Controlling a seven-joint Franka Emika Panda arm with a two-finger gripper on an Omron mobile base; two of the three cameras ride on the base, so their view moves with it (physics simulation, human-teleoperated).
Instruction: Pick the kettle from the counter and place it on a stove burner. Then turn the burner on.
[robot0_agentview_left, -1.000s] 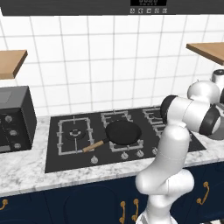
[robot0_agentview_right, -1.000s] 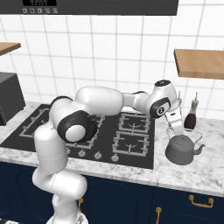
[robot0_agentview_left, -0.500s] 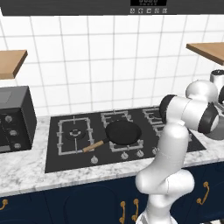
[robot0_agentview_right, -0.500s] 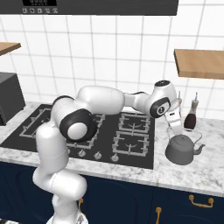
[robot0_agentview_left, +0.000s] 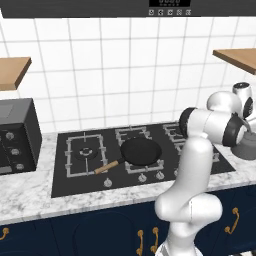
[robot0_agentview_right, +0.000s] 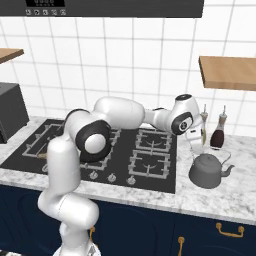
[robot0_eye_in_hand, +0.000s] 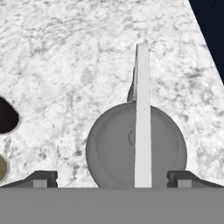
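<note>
Right base view: two bottles (robot0_agentview_right: 218, 131) just behind the kettle (robot0_agentview_right: 207, 170) (frying pan (robot0_agentview_left: 140, 151) well apart).

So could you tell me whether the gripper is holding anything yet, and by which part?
Nothing is held: the gripper is open above the kettle, its fingers either side of the handle.

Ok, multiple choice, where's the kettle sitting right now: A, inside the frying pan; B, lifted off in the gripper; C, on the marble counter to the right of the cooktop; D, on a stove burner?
C: the kettle rests on the counter to the right of the cooktop, with the gripper open above its handle and the frying pan apart on a burner.
</note>
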